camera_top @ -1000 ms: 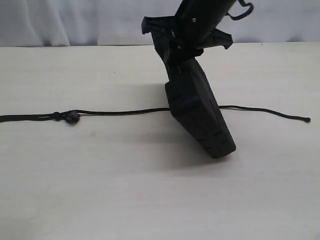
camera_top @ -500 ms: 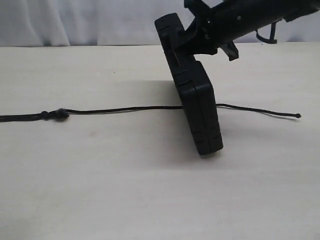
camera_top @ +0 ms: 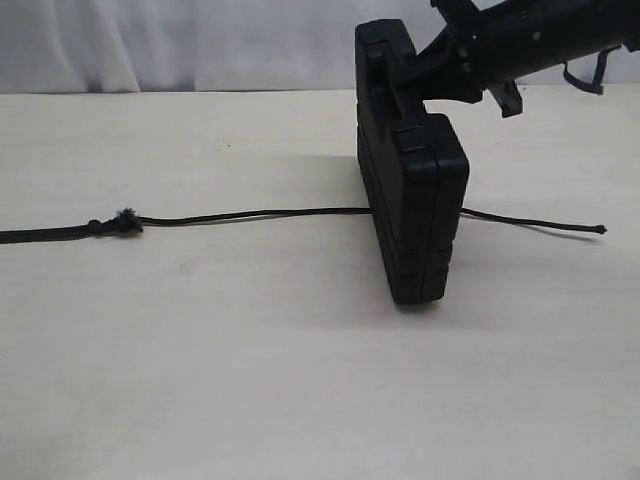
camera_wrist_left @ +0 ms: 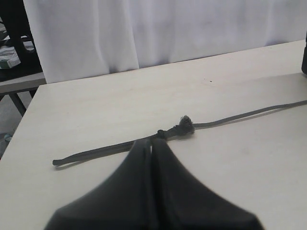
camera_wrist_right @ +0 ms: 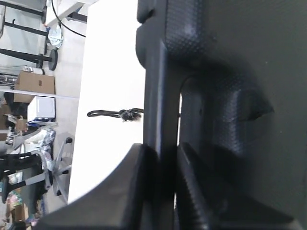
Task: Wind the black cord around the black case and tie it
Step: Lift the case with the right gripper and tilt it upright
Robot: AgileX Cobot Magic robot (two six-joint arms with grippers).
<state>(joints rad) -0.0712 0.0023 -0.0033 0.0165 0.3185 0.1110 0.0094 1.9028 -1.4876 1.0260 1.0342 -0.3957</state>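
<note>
The black case (camera_top: 415, 220) stands upright on a narrow edge, right of the table's middle. My right gripper (camera_top: 440, 70) is shut on its handle bar at the top, and in the right wrist view its fingers (camera_wrist_right: 139, 191) pinch the case (camera_wrist_right: 230, 72) there. The black cord (camera_top: 250, 215) lies across the table and passes the case's base. Its frayed knot (camera_top: 122, 222) is at the left and its thin tip (camera_top: 600, 229) at the right. My left gripper (camera_wrist_left: 151, 143) is shut, empty and held well above the table.
A pale tabletop (camera_top: 250, 380) spreads under everything, with a white curtain (camera_top: 150, 40) along its far edge. Beyond the table's end the right wrist view shows a cardboard box (camera_wrist_right: 33, 82) and chair legs (camera_wrist_right: 53, 167) on the floor.
The case has swung from a steep lean to upright as the right arm moved rightward. The cord slid slightly left, knot and tip both shifting.
</note>
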